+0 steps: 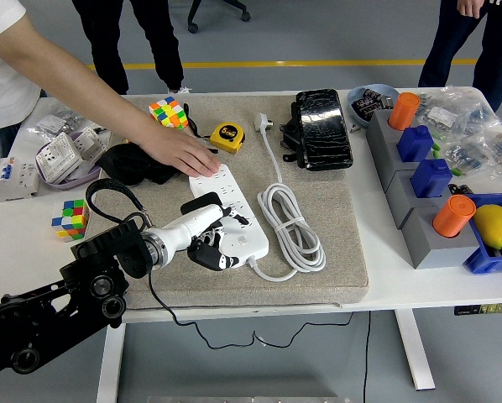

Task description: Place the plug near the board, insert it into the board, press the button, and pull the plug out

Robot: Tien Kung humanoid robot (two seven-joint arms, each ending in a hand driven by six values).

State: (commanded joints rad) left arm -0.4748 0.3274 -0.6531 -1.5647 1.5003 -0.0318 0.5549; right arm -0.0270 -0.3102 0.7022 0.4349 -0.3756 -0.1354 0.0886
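Note:
A white power strip (237, 210) lies on the grey mat (318, 269), with its white cord (290, 227) coiled to the right. A person's hand (182, 154) presses on the strip's far end. My left hand (212, 243), white and black, sits at the strip's near left edge. Its fingers are by the strip's near end, clear of a black plug (202, 255). The plug is in the strip's sockets, overhanging its left edge. A thin black cable (155, 290) trails from the hand over the mat and off the table's front edge. My right arm is out of sight.
A Rubik's cube (168, 112), a yellow tape measure (227, 134) and a black pouch (322, 128) lie at the back of the mat. Black cloth (129, 164) sits left of the strip. Grey blocks with coloured pegs (419, 197) and a lemon (494, 225) stand at the right.

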